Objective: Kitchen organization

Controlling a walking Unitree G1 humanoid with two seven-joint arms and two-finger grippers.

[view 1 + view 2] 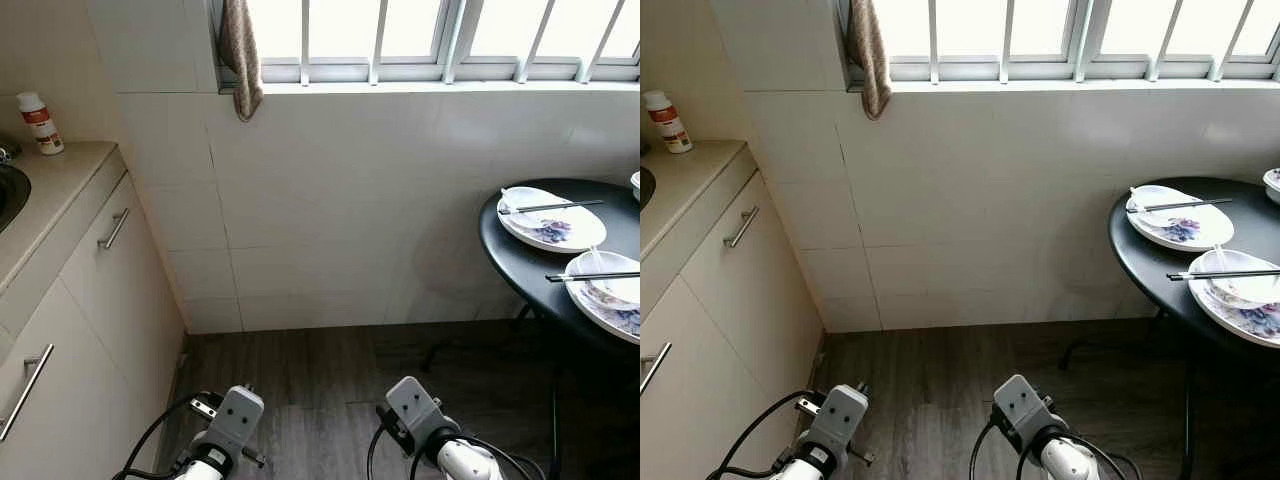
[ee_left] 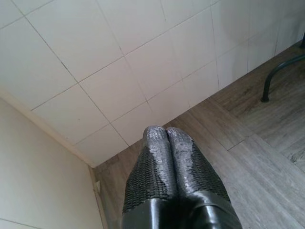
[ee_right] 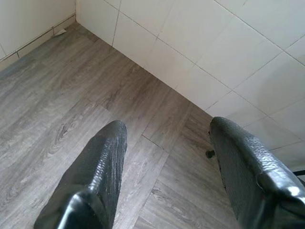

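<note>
Left claw [image 2: 167, 138]: fingers pressed together, empty, aimed at floor [image 1: 330, 390] and tiled wall [image 1: 380, 200]. Right claw [image 3: 167, 143]: fingers spread wide, empty, over bare floorboards near the wall base. Both arms hang low in front of the body, nothing in reach.

Step, as I read it: approach phase, no grasp started. Likely targets are the dishes on the round black surface [image 1: 520, 255] to the right: far plate [image 1: 550, 220] with chopsticks [image 1: 550, 207] across it and a spoon lying in it, near plate [image 1: 610, 290] with chopsticks [image 1: 595, 276] across it too. Edge of a bowl at the far right, too cropped to tell more.

Next move calls for turning right and closing on that surface, then raising the right arm to plate height. Loose chopsticks could roll off if a plate tilts.

Left side: counter [image 1: 50, 190] with a bottle [image 1: 40, 123] at the back, sink edge, cabinet handles [image 1: 114, 228]. Cloth [image 1: 240, 55] hangs at the barred window. Surface legs stand in the walking path.
</note>
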